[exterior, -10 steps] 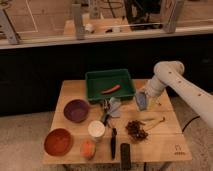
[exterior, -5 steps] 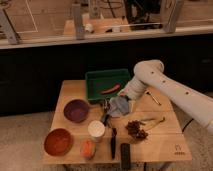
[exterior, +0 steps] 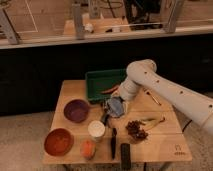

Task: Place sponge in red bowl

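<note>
The red bowl sits at the front left corner of the wooden table. My gripper hangs over the middle of the table, just in front of the green tray, at the end of the white arm that reaches in from the right. It is shut on a blue-grey sponge and holds it above the tabletop. The sponge is to the right of and behind the red bowl, with the white cup between them.
A purple bowl stands behind the red bowl. A white cup and an orange object stand beside it. A green tray holds a red chili. A dark cluster and two black objects lie front right.
The arm has swung left and slightly up from the table's right side, carrying the sponge from near the tray's right edge to the middle of the table.
</note>
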You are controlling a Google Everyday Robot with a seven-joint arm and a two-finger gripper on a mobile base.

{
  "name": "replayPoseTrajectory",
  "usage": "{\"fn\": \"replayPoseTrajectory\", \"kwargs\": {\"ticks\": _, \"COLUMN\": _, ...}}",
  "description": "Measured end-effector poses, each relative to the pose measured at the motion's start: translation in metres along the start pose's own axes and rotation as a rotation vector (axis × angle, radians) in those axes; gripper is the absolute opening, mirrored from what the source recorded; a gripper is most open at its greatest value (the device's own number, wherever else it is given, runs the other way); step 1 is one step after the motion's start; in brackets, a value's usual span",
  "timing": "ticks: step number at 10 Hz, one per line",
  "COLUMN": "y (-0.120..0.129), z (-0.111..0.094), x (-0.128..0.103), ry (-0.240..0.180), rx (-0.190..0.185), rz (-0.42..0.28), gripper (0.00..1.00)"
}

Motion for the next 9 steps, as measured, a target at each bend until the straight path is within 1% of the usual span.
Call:
{"fn": "replayPoseTrajectory", "kwargs": {"ticks": 3, "y": 0.000, "z": 0.000, "x": -0.001, "ry": -0.003, "rx": 0.003, "rz": -0.006, "gripper": 0.00}}
{"fn": "replayPoseTrajectory", "kwargs": {"ticks": 5, "y": -0.004, "z": 0.000, "x": -0.020, "ry": -0.019, "rx": 0.012, "rz": -0.078, "gripper": 0.00}}
{"fn": "replayPoseTrajectory", "kwargs": {"ticks": 6, "y": -0.008, "z": -0.001, "x": -0.039, "ry": -0.024, "rx": 0.016, "rz": -0.133, "gripper": 0.00}}
{"fn": "replayPoseTrajectory", "kwargs": {"ticks": 8, "y": -0.024, "z": -0.001, "x": -0.096, "ry": -0.026, "rx": 0.018, "rz": -0.269, "gripper": 0.00}}
{"fn": "replayPoseTrajectory", "kwargs": {"ticks": 9, "y": -0.029, "z": 0.000, "x": -0.115, "ry": -0.024, "rx": 0.014, "rz": -0.314, "gripper": 0.00}}
